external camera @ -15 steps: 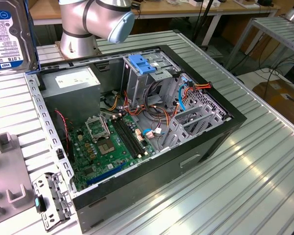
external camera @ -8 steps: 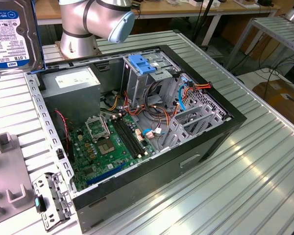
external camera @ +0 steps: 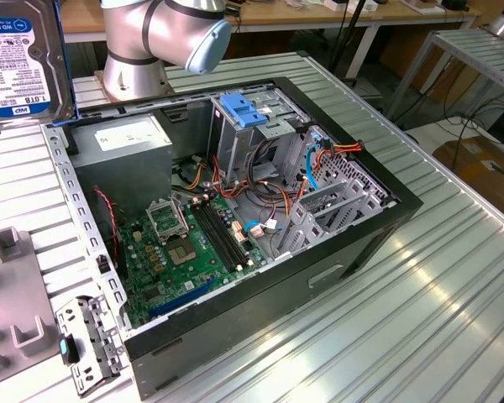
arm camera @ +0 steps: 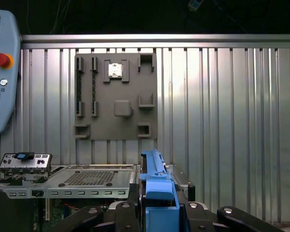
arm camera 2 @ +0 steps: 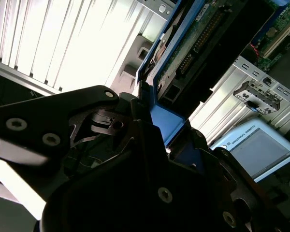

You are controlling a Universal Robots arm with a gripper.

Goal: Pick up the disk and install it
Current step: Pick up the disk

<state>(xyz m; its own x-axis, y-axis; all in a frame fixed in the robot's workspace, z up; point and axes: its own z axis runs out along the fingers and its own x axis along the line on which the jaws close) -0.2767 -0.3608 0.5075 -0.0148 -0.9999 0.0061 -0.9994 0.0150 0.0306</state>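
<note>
**Exterior view: flat rectangular silver-grey metal disk held up beside the open black computer case**

With its white-and-dark-blue label facing out and a blue plastic rail along its edge, the disk hangs at the exterior view's left. It is clear of the ribbed aluminium table and well apart from the case's upright metal cage. In the first wrist view the black gripper is clamped tight on a blue rail of the disk.

disk apparently above table, beside open case.
</note>
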